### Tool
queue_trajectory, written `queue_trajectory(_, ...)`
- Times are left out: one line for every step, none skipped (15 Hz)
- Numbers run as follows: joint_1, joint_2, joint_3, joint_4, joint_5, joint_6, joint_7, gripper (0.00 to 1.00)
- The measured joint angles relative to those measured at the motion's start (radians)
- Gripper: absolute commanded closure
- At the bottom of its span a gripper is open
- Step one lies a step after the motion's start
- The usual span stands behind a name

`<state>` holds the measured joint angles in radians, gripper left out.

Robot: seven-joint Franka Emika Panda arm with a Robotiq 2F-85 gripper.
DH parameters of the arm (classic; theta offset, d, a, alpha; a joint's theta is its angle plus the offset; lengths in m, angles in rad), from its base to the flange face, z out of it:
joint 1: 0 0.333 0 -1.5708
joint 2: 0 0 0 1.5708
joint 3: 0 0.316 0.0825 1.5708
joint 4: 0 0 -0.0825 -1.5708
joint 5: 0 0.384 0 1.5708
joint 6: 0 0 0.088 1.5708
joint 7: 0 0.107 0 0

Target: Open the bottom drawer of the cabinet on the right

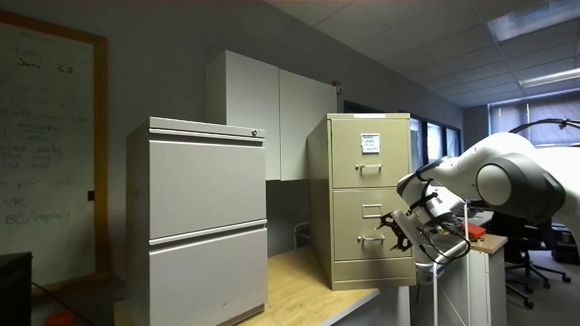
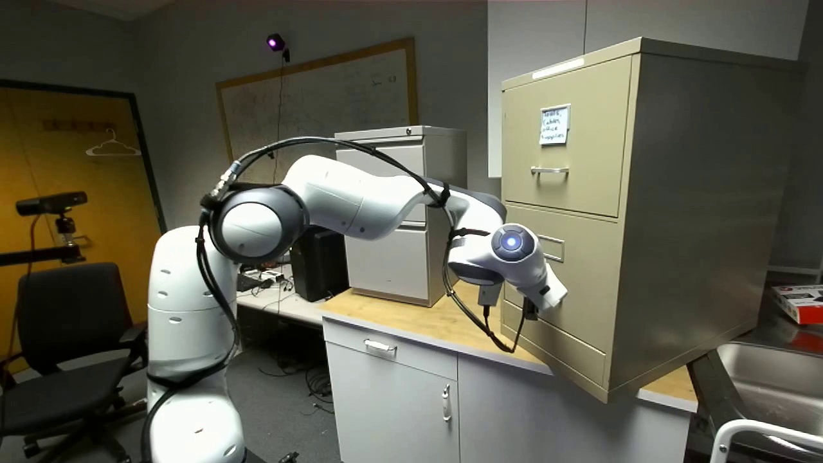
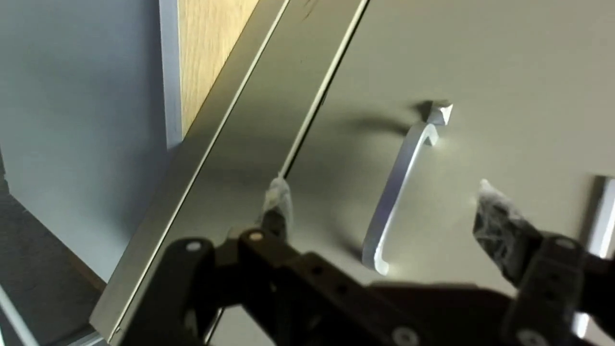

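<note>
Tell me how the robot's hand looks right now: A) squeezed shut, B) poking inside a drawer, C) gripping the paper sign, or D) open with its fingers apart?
D, because the wrist view shows the hand with its fingers spread apart, and the handle of the bottom drawer showing in the gap between them.

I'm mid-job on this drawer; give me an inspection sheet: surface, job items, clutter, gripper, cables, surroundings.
Surface: wooden countertop carries the beige cabinet and grey cabinet.
Job items: bottom drawer shut; its handle ungripped.
Clutter: red-and-white box near the sink.
Gripper: open; in the wrist view the handle shows between its jaws, touching neither.
Cables: black cables follow the arm, a loop hanging near its end.
Surroundings: whiteboard, black office chair.
</note>
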<state>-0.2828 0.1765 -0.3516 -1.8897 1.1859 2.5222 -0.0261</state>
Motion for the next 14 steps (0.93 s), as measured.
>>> queue_trajectory(0.000,0.020,0.003,0.017,-0.003,0.011,0.024,0.00)
queue_trajectory(0.000,0.039,0.005,0.032,-0.011,0.022,0.048,0.00)
queue_trajectory(0.000,0.057,0.006,0.048,-0.024,0.033,0.077,0.00)
queue_trajectory(0.000,0.073,0.006,0.062,-0.042,0.044,0.107,0.00)
queue_trajectory(0.000,0.088,0.006,0.076,-0.062,0.053,0.139,0.00)
queue_trajectory(0.000,0.102,0.006,0.089,-0.083,0.062,0.170,0.00)
queue_trajectory(0.000,0.113,0.006,0.101,-0.105,0.064,0.201,0.00)
queue_trajectory(0.000,0.121,0.008,0.109,-0.123,0.064,0.225,0.00)
queue_trajectory(0.000,0.127,0.010,0.117,-0.142,0.064,0.248,0.00)
queue_trajectory(0.000,0.133,0.012,0.126,-0.160,0.064,0.270,0.00)
queue_trajectory(0.000,0.139,0.015,0.135,-0.178,0.064,0.289,0.00)
queue_trajectory(0.000,0.146,0.018,0.142,-0.197,0.061,0.305,0.00)
queue_trajectory(0.000,0.149,0.023,0.143,-0.216,0.059,0.316,0.00)
queue_trajectory(0.000,0.153,0.029,0.144,-0.234,0.054,0.327,0.00)
